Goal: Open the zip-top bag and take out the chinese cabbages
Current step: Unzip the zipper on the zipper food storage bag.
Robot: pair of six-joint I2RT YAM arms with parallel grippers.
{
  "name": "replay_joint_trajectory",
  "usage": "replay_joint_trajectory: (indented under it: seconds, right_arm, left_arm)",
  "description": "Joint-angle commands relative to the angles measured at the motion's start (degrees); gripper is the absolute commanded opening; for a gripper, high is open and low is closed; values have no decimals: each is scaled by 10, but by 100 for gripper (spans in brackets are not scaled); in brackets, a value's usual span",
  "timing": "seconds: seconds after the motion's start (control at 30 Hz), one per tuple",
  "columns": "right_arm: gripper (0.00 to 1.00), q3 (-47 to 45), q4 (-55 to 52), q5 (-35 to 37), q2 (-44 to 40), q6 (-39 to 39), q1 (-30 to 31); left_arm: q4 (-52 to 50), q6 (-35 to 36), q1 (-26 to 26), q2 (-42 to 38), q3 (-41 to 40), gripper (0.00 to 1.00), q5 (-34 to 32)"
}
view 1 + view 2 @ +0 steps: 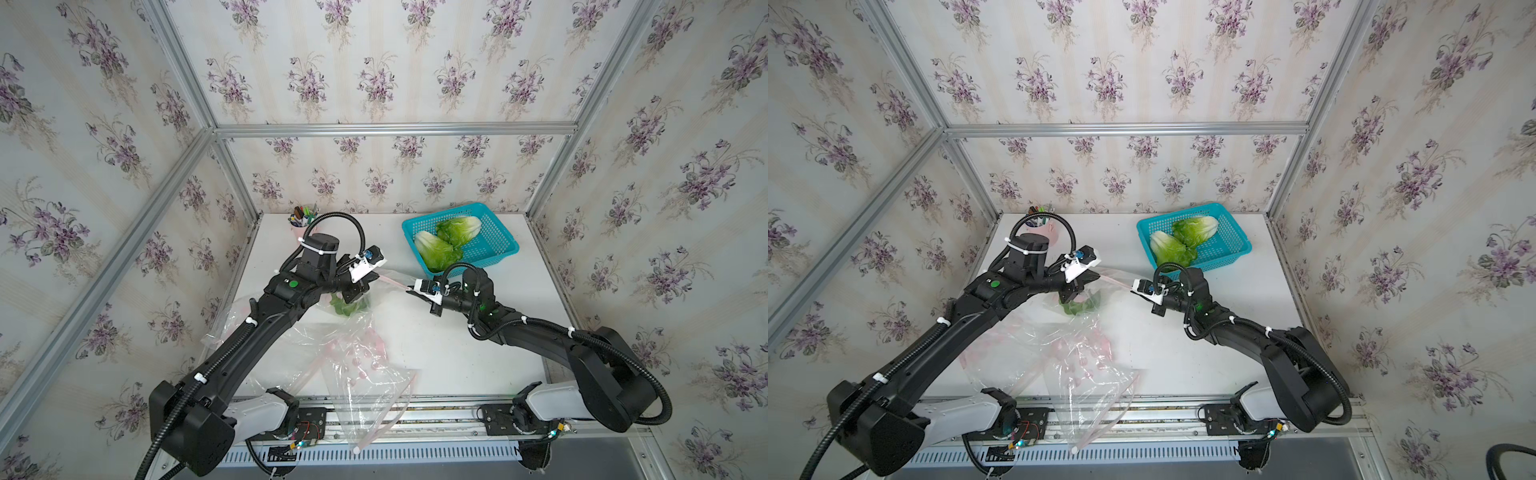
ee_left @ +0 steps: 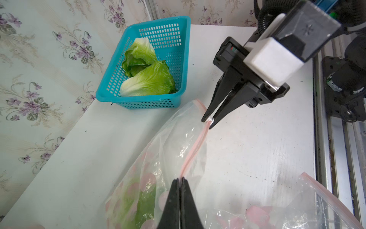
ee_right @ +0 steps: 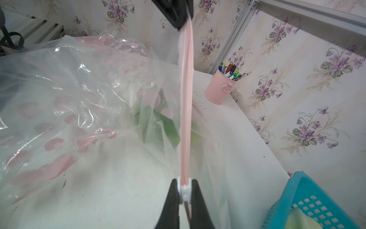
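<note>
A: What is shown in both top views?
B: A zip-top bag [image 1: 332, 328] is held above the white table [image 1: 457, 345]. Its pink zip strip [image 1: 392, 279] is stretched between the left gripper [image 1: 374, 276] and the right gripper [image 1: 410, 288]. Two chinese cabbages [image 1: 1171, 249] are found in the teal basket [image 1: 1223, 245] at the back right. A pen cup [image 1: 1045, 230] is set in the back left corner.

A: And from the left wrist?
B: The left gripper's jaws are pressed together on the zip strip. The right gripper is pinched on the white slider [image 2: 210, 120] at the strip's end. A third chinese cabbage [image 2: 142, 198] is seen inside the bag.

A: From the right wrist?
B: The slider is clamped between the right fingertips [image 3: 172, 198]. The strip is drawn taut across to the left gripper. Green leaves are seen, blurred, through the plastic. Whether the zip is parted cannot be told.
</note>
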Motion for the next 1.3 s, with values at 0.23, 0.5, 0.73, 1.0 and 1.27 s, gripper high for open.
replay_joint_trajectory:
  seconds: [0.23,0.5,0.73,1.0,1.27]
  right_arm:
    - [0,-5,-13,34,18,-35,-26]
    - [0,0,-30,61,53,-58,-31]
    - [0,-2,-34,69,59,-64,-42]
    - [0,-1,-42,89,65,-75,-51]
    - [0,-1,-39,123,84,-87,-54]
  left_arm:
    - [49,-49,62,-45,-31,0,-20]
    - [81,-85,114,-74,-50,0,21]
    - [86,-90,122,-79,-54,0,27]
    - [88,-90,123,-80,-58,0,35]
    - [89,-90,123,-80,-58,0,45]
